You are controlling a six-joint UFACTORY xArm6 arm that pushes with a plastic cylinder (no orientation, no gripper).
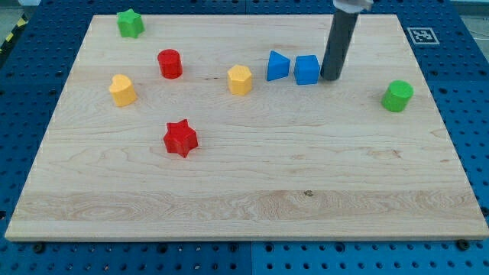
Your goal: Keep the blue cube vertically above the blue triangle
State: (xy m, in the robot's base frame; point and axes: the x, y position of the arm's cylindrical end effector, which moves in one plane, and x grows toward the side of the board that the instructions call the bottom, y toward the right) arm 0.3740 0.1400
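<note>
**A:** Pincer first: is it open, closed, or gripping something?

**B:** None of those, since this arm carries no pincer. It ends in a straight dark rod, and my tip rests on the counter with nothing held.

**A:** Then place the blocks from that tip, left to right.

**B:** Farthest to its left are a yellow block and, nearer the view's top, a green star. Next come a red cylinder and a red star, the star well below the tip's level. A yellow hexagon comes after those. The blue triangle is near the tip's left, and the blue cube is just beside the tip, between it and the triangle. I cannot tell whether tip and cube are touching. A green cylinder sits well apart on the tip's right, a little lower.

**A:** How will the cube handle?

**B:** I judge it light, stiff and quick to slide on smooth wood. It cannot be lifted, only shoved. An off-centre push would probably spin it, so I would press the middle of a flat face. It now sits beside the triangle, not above it. To send it toward the view's top, contact belongs on its lower face.

**A:** And the arm's pose?

**B:** The rod comes down from the view's top edge, nearly upright, leaning slightly. The rest of the arm is out of view.
</note>
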